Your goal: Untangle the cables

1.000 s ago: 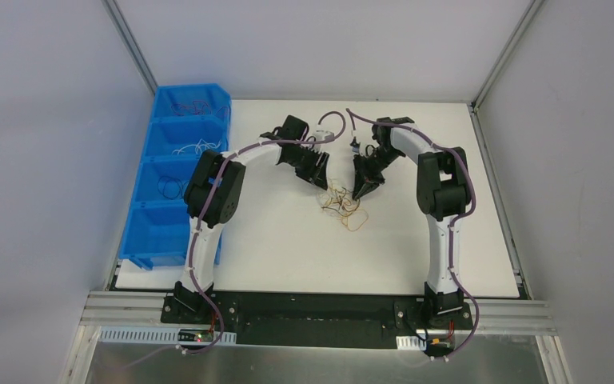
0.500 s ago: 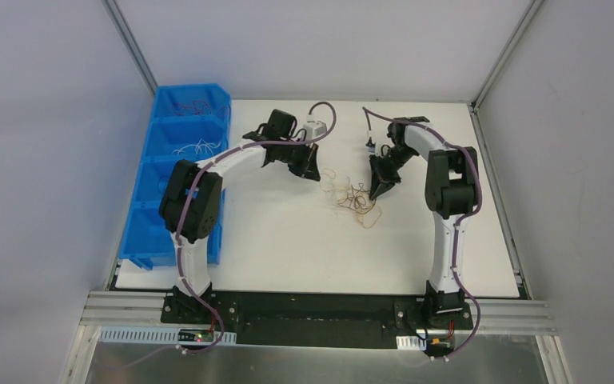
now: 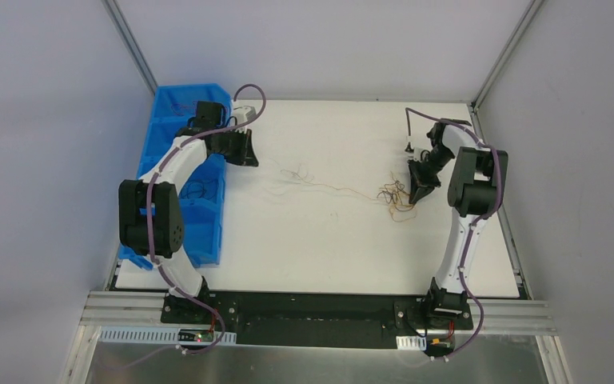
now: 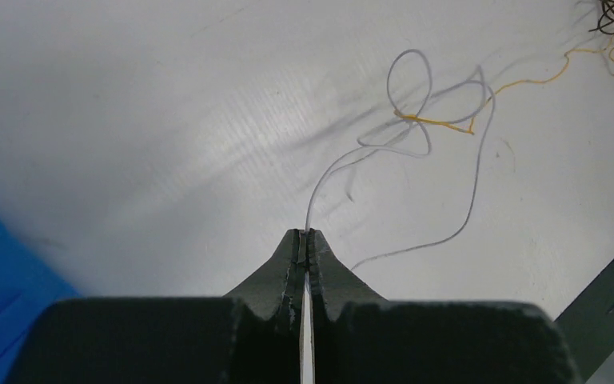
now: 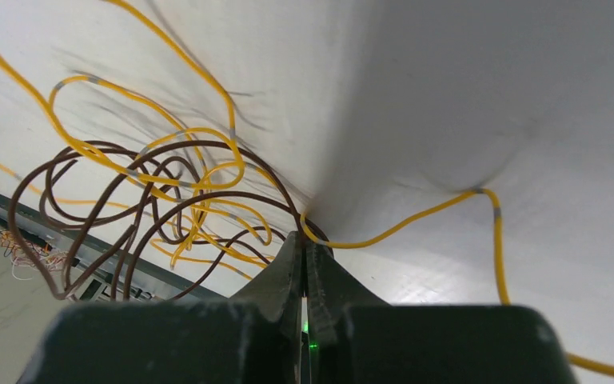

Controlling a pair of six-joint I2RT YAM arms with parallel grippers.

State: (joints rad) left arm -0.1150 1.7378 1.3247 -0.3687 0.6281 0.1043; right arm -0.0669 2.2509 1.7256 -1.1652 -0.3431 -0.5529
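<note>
The left end effector (image 4: 305,234) hangs over the left side of the flat white desk (image 3: 320,240), just beside a row of open blue plastic bins (image 3: 177,140). Its two dark fingers are pressed together on the end of a hair-thin white wire (image 4: 317,188). This white wire rises from the fingertips, curls into a few loose loops on the desk and meets a thin orange-yellow wire (image 4: 440,123), the two crossing in a small knot. From there the orange-yellow strand runs across the middle of the desk toward the right. It ends in the cables (image 3: 392,200), a small snarl of orange-yellow and dark brown loops lying on the right half of the desk, well apart from the left arm. The right end effector (image 5: 305,240) is down at the right edge of that snarl, fingers closed tip to tip. A dark brown wire is pinched right at their ends, beside a bend of orange-yellow wire, and the dark brown wires (image 5: 88,212) coil with more yellow loops just to one side. In the overhead view, faint thin wires lie in several of the bin compartments, too small to tell apart.
</note>
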